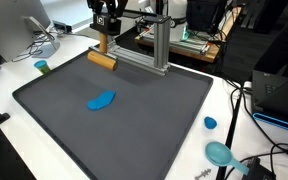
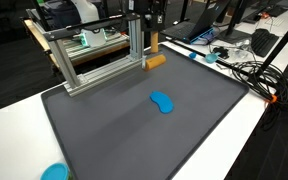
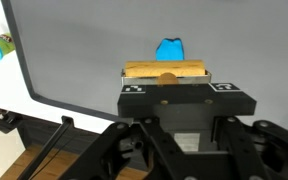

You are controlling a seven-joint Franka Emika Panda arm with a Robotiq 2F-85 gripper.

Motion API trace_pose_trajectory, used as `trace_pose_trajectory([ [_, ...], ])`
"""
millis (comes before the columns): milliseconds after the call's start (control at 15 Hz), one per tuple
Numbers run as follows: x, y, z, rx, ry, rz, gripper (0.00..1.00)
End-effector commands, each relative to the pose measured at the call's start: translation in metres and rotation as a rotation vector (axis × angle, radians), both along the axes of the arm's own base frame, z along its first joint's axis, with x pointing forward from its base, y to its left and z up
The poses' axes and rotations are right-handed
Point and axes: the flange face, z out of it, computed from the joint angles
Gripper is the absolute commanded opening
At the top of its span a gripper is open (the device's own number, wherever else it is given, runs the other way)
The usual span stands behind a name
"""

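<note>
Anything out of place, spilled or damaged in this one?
Nothing stands out. The tan wooden roller is held in the gripper above the grey mat, the blue curved piece flat mid-mat; no spill or damage visible.

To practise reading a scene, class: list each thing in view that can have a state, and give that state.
gripper: partly closed, holding the wooden roller.
wooden roller: held in the gripper above the grey mat.
blue object: lying flat mid-mat, untouched.
teal scoop: mouth up, off the mat.
blue cap: lying beside the mat.
</note>
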Motion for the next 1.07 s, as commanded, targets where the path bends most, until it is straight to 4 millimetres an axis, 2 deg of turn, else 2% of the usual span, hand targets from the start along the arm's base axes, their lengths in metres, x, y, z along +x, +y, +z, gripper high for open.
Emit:
trace_pose_trajectory([
  [0, -0.005, -0.009, 0.012, 0.085, 0.003, -0.052, 0.22],
  [133, -0.014, -0.008, 0.029, 0.204, 0.010, -0.062, 0.22],
  [267, -0.026, -0.007, 0.046, 0.250, 0.030, -0.064, 0.22],
  [533, -0.058, -0.020, 0.063, 0.144, 0.076, -0.126, 0.22],
  [667, -0.070, -0.023, 0.067, 0.192, 0.112, -0.094, 0.22],
  [733, -0.052, -0.019, 0.060, 0.171, 0.107, -0.109, 0.47],
  [867, -0.060, -0.022, 0.063, 0.173, 0.114, -0.106, 0.47],
  [933, -0.062, -0.023, 0.062, 0.173, 0.115, -0.106, 0.22],
  [1000, -0.066, -0.026, 0.059, 0.158, 0.151, -0.110, 0.22],
])
